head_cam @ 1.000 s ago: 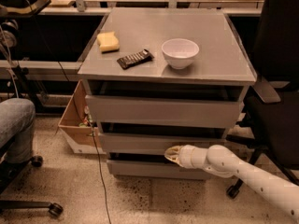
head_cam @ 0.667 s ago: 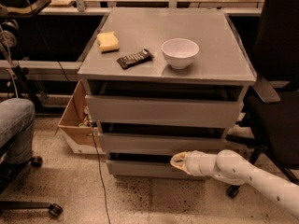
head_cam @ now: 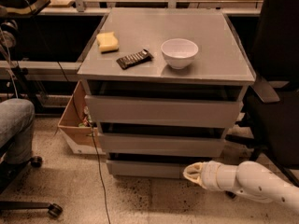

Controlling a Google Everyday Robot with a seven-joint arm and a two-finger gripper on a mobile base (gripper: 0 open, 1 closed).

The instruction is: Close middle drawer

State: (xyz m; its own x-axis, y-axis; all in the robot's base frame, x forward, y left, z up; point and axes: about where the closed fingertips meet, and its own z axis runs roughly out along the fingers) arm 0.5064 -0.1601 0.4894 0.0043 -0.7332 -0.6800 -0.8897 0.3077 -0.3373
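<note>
Gripper is hovering low at the right, just in front of the bottom drawer front and below the middle drawer; can't tell how wide it's set. Grey cabinet is standing between a black chair and an open cardboard box. The middle drawer is sitting under the taller top drawer, with a dark gap showing above its front and its inside hidden. The box is holding small items I can't identify. On top, a white bowl is showing a plain white interior, with a dark bar and a yellow sponge lying to its left.
</note>
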